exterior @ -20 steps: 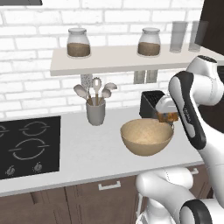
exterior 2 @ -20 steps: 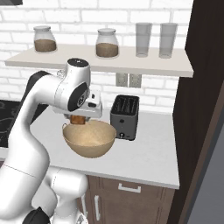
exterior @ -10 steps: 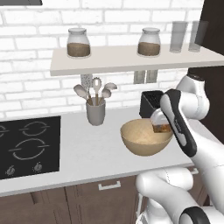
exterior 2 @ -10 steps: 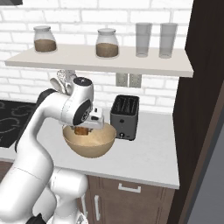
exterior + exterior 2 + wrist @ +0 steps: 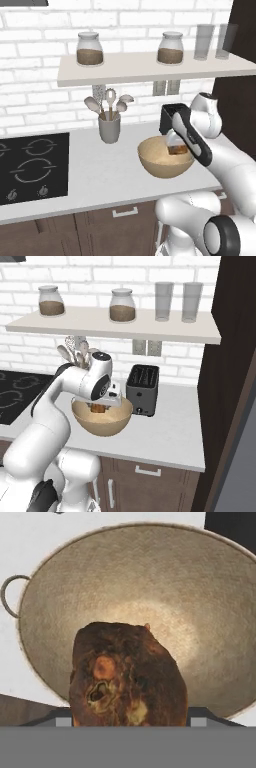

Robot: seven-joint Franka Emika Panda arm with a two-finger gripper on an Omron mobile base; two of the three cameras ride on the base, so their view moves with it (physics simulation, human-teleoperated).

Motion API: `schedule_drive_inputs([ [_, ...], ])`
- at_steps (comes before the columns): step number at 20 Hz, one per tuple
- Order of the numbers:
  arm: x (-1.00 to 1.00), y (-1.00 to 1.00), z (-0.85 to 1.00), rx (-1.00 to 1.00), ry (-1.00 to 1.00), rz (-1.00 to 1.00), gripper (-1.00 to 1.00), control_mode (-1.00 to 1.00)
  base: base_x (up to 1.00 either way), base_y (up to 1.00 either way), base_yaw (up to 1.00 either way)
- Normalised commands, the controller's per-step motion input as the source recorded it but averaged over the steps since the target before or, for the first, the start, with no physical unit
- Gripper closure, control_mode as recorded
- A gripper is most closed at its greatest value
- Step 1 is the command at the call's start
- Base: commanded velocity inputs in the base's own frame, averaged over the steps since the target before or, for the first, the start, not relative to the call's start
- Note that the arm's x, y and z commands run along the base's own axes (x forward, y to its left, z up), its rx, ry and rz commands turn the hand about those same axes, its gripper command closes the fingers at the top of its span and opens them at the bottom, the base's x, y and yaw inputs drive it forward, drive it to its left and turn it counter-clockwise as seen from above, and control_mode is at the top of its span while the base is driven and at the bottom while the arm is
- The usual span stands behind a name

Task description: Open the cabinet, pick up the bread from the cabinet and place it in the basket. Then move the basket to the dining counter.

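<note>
The dark-brown bread (image 5: 127,674) sits between my fingertips, and my gripper (image 5: 178,148) is shut on it. It hangs just inside the mouth of the tan basket (image 5: 156,166), well above the bowl's floor. From the right, the bread (image 5: 98,408) shows under the hand, at the basket's (image 5: 105,426) rim. Below the bread, the hand view shows the basket's wall (image 5: 200,587) and one rim handle (image 5: 7,597). The dark cabinet (image 5: 231,371) rises at the right. The dining counter is out of view.
A black toaster (image 5: 142,389) stands right behind the basket. A grey utensil holder (image 5: 110,128) and the black hob (image 5: 30,165) lie to the left on the white worktop (image 5: 100,175). Above runs a shelf (image 5: 145,69) with jars and glasses.
The hand has come down and slightly left with the bread, from above the basket's rim into its mouth. The basket has stayed put.
</note>
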Motion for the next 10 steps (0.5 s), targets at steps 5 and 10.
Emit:
schedule_drive_inputs([
  [5,0.41,-0.01,-0.45,0.00,0.01,0.01,1.00,-1.00,0.00,0.00,0.00],
  [10,0.26,-0.01,-0.50,0.00,0.01,0.00,1.00,-1.00,0.00,0.00,0.00],
])
